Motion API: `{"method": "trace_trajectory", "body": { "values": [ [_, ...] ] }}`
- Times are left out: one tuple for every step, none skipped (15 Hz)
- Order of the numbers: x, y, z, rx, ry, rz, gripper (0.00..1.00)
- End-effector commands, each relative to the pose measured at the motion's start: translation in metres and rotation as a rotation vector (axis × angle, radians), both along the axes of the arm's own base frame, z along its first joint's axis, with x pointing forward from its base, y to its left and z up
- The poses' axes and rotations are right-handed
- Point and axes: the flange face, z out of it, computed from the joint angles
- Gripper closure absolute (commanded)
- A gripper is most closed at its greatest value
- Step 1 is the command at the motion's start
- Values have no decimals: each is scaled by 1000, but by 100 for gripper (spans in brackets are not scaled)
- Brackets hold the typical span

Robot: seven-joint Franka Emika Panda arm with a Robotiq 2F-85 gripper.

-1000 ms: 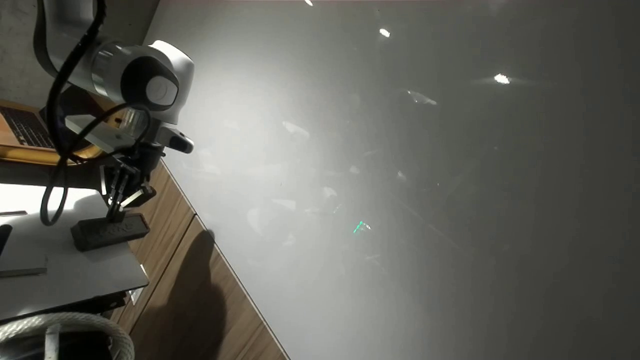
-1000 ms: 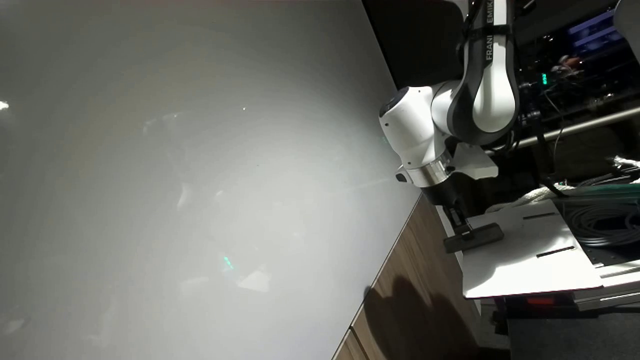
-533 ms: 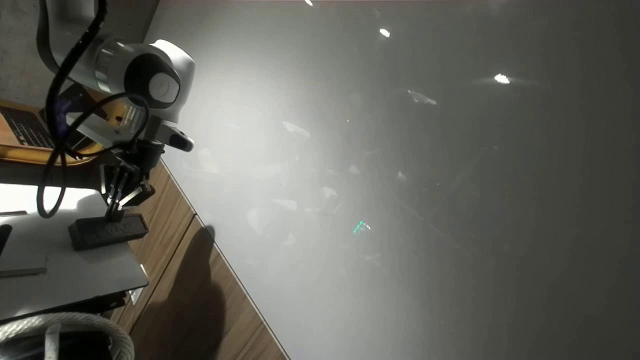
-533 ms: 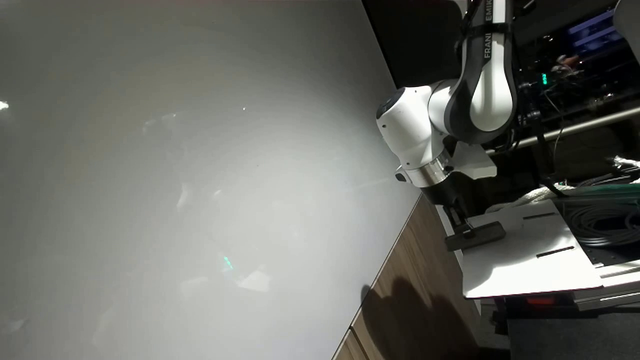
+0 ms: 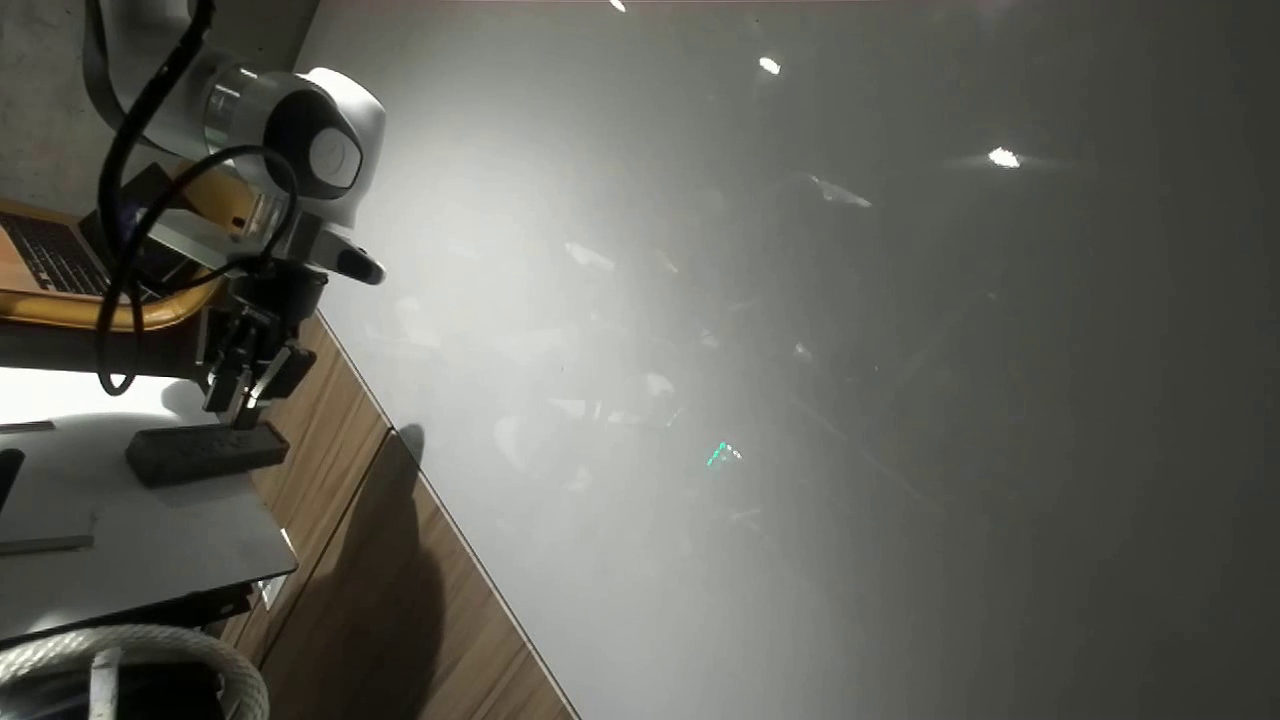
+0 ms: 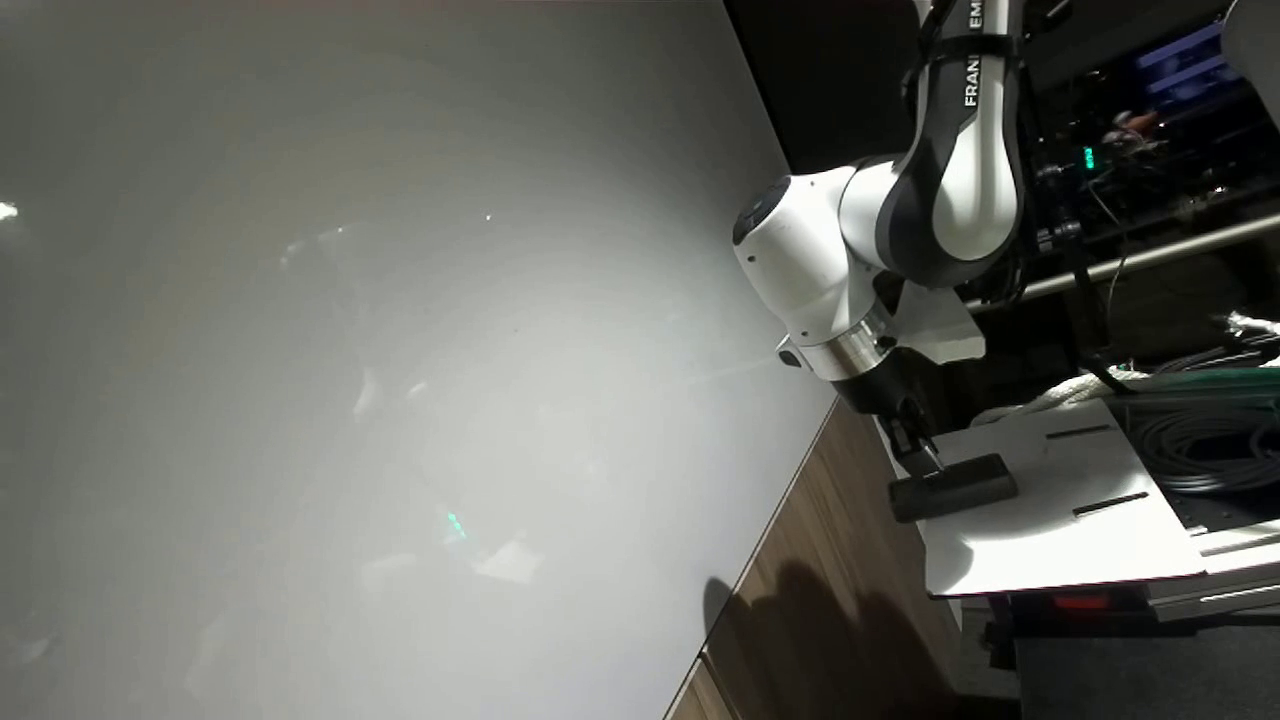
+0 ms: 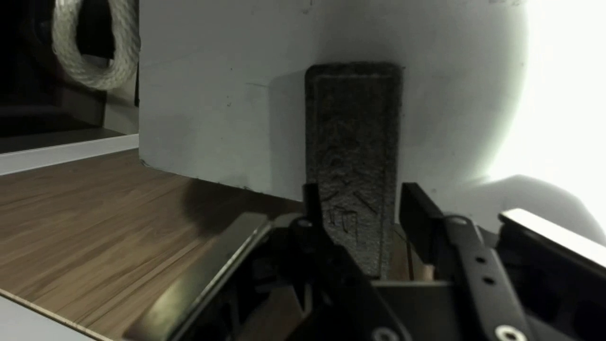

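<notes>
Grey-white and glossy, a broad board [image 5: 800,400] fills most of both exterior views, edged by brown wood [image 5: 320,470], with a smaller white panel [image 6: 1040,540] and a laptop [image 5: 60,255] alongside. Black gripper [image 7: 360,203] fingers stand partway apart at one end of a dark block [image 7: 352,137], which juts past the panel's edge; whether they touch it, I cannot tell.

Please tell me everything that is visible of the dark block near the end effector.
The dark grey block is long and rectangular, with rounded corners and a bordered, rough-looking face carrying scratch-like marks. It extends over the white panel, one end past the panel's edge. The end effector has its jaws apart at that end; whether they touch it, I cannot tell.
</notes>
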Motion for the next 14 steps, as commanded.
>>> {"method": "trace_trajectory", "body": {
  "values": [
    [3,0,4,-32,-2,-9,21],
    [4,0,5,-32,-3,-10,15],
    [4,0,5,-31,-3,-9,8],
    [5,0,5,-24,-8,1,1],
    [5,-2,5,-20,-13,10,0],
    [6,-5,5,-15,-15,13,0],
    [7,-11,5,-1,-17,12,0],
    [7,-16,5,13,-22,11,0],
    [7,-20,6,19,-30,10,0],
    [6,-24,11,24,-41,6,0],
    [6,-26,16,30,-50,-3,0],
    [5,-26,25,39,-58,-13,0],
    [5,-25,33,49,-69,-17,0],
    [12,-22,12,26,-34,-21,0]
  ]
}}
